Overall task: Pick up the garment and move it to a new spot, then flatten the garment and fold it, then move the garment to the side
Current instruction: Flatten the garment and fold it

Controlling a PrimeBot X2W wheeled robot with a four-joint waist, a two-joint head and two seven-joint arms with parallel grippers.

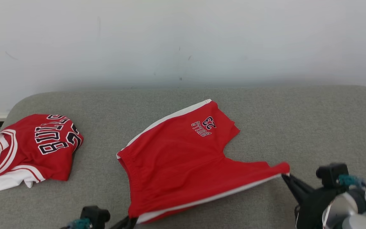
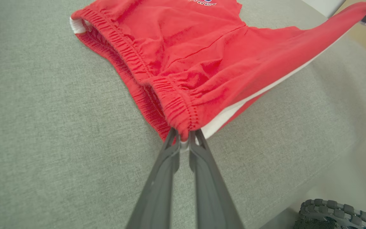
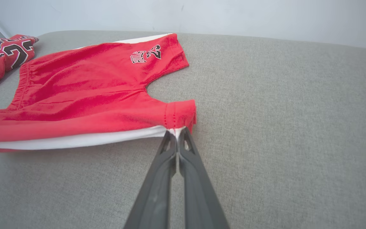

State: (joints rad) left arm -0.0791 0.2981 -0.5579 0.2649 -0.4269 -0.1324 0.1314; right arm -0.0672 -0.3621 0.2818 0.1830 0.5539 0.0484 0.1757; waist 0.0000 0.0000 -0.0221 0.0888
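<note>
While a folded red jersey [image 1: 33,148] lies at the far left of the grey cushion [image 1: 313,127], the left gripper [image 2: 184,136] pinches the waistband corner of the red shorts [image 1: 183,156] spread mid-cushion, and the right gripper [image 3: 176,134] is clamped on the near leg's hem, that edge raised.

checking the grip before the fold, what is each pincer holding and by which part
Both hold the red shorts: the left pincer pinches the waistband's near corner, the right pincer the hem corner of one leg.
</note>
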